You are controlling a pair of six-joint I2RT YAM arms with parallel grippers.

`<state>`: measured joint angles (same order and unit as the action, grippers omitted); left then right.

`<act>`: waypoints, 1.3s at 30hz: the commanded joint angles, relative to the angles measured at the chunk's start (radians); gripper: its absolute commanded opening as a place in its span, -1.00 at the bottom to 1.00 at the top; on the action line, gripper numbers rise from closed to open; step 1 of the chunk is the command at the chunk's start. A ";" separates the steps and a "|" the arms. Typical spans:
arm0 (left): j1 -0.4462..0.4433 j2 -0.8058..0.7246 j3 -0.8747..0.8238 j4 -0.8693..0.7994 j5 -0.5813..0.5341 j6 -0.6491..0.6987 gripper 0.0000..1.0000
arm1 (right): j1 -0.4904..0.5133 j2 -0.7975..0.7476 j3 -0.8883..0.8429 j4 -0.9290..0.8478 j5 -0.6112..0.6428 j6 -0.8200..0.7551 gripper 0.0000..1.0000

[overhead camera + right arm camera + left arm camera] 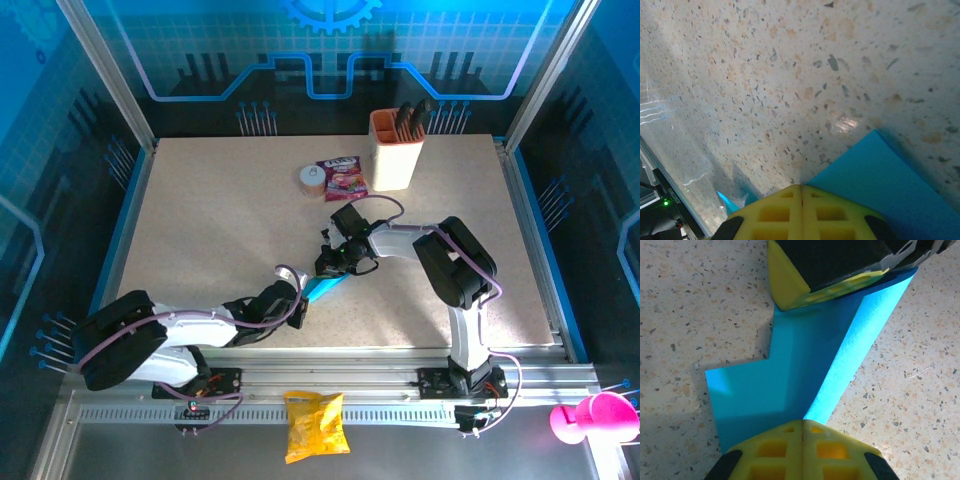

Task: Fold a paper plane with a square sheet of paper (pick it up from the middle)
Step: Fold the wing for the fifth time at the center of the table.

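The sheet of paper (326,288) lies on the speckled table (220,230), a little in front of the middle, between the two hands. It is cyan-blue, and it is no longer a flat square. In the left wrist view the sheet of paper (790,375) shows a long slanted fold. To the right of this fold is a lighter strip, and to the left is a wider, darker part with a stepped edge.

The left hand (303,291) reaches in from the near left. Its yellow fingers (775,455) are pressed together, and their tips meet the near edge of the paper just where the fold ends. I cannot tell if a layer of paper is caught between them.

The right hand (331,267) comes from the right side and points down at the far end of the paper. In the left wrist view one of its yellow fingers (787,282) sits on the top edge of the paper. In the right wrist view the right hand (801,207) is also pressed together, and the sheet of paper (880,185) runs under its tip on the right. Whether it pinches the paper I cannot tell.

Farther back on the table stand an orange holder (397,150) with dark handles, a red-purple snack packet (343,178) and a roll of tape (313,177). These three are well apart from the paper. A yellow crisp bag (315,425) lies on the metal rail in front of the arm bases.
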<state>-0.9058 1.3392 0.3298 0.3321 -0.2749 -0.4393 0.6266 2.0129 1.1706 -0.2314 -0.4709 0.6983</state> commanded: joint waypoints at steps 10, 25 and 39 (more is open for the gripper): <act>0.010 -0.028 0.028 -0.021 0.049 0.028 -1.00 | -0.011 0.094 -0.050 -0.111 0.105 -0.013 -1.00; 0.010 0.009 0.016 0.024 0.110 -0.022 -1.00 | -0.057 -0.270 0.009 -0.240 0.131 -0.006 0.05; -0.051 0.037 0.007 0.085 0.069 -0.129 -1.00 | 0.111 -0.574 -0.285 -0.266 0.413 0.332 0.24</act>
<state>-0.9386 1.3682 0.3340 0.3904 -0.1822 -0.5270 0.7086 1.4464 0.9012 -0.4782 -0.1375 0.9138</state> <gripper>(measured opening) 0.055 0.617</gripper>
